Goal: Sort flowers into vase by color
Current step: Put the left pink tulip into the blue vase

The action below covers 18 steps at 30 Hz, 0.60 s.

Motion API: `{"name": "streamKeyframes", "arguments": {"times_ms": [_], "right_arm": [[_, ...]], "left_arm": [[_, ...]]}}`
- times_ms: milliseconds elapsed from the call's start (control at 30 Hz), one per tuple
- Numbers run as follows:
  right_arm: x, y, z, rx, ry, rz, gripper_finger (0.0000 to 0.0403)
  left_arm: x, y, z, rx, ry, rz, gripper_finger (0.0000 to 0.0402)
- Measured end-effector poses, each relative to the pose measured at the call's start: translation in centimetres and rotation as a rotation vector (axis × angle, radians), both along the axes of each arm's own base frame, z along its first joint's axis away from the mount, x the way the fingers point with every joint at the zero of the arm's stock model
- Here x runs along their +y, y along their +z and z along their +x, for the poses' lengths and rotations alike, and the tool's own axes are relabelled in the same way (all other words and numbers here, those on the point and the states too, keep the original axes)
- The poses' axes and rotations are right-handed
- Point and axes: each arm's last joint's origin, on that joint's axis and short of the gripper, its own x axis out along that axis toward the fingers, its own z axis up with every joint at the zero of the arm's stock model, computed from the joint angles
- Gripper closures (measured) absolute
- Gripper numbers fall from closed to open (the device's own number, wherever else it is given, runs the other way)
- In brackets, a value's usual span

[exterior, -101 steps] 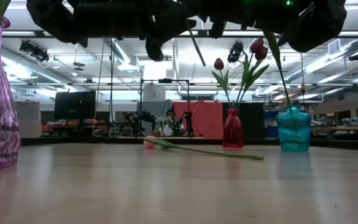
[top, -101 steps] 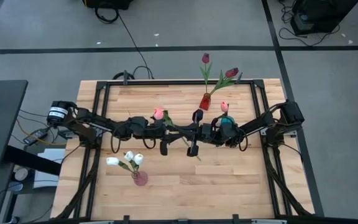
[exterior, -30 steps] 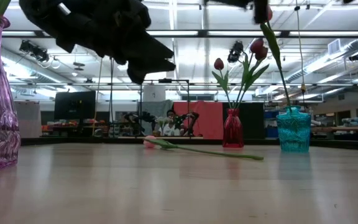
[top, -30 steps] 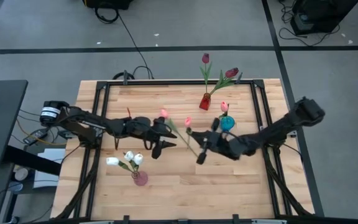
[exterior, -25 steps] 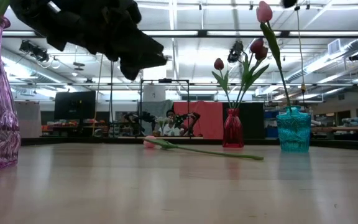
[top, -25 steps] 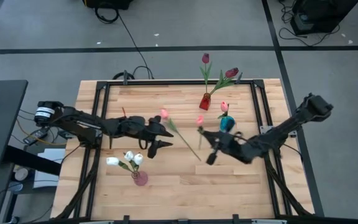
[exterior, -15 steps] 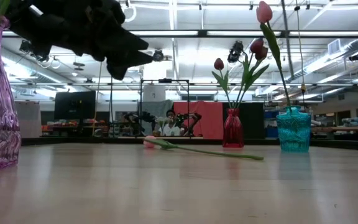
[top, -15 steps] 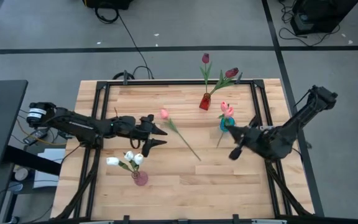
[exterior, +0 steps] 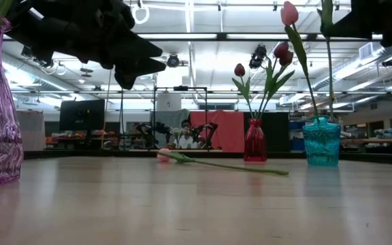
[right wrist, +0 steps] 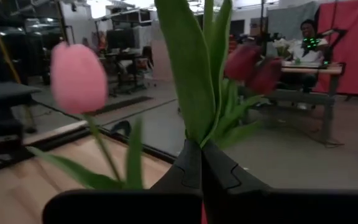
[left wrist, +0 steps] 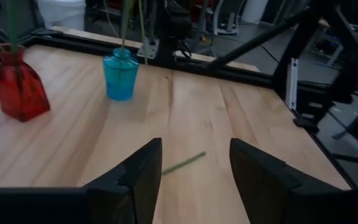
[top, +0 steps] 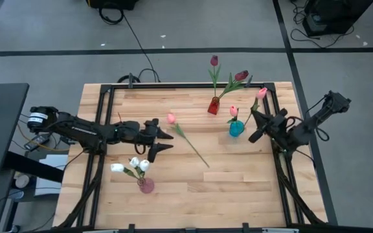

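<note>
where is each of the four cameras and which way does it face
High view: overhead, straight down; both arms, left end effector, right end effector.
Low view: table height, level toward the room; dark arm parts hang from above.
Left wrist view: forward past its open fingers over the table.
Right wrist view: past its shut end effector pinching a pink tulip.
Shared: the blue vase.

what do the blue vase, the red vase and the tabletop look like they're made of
Blue vase: likely tinted glass or clear plastic; translucent, glossy, with light passing through. Red vase: apparently the same kind of material, translucent red with a shiny surface. Tabletop: light wood, butcher-block style, with visible plank seams and grain and a smooth, slightly satin finish.
</note>
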Motion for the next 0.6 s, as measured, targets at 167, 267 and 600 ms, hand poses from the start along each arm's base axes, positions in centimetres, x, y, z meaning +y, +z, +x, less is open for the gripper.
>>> {"name": "streamKeyframes", "arguments": {"times_ms": [167, 267, 600], "right_arm": [[-0.9, 0.6, -0.2, 0.031, -0.037, -0.033, 0.0402], [-1.3, 1.2, -0.2, 0.011, -0.031, -0.038, 0.0402], [-2.5, 1.7, 0.3, -0.001, -0.064, -0.075, 0.0403]], "left_arm": [[0.1, 0.1, 0.0, -0.008, 0.019, 0.003, 0.0209], [0.1, 0.1, 0.0, -0.007, 0.018, 0.003, 0.0209], [0.1, 0.1, 0.0, -0.007, 0.022, 0.004, 0.0209]]}}
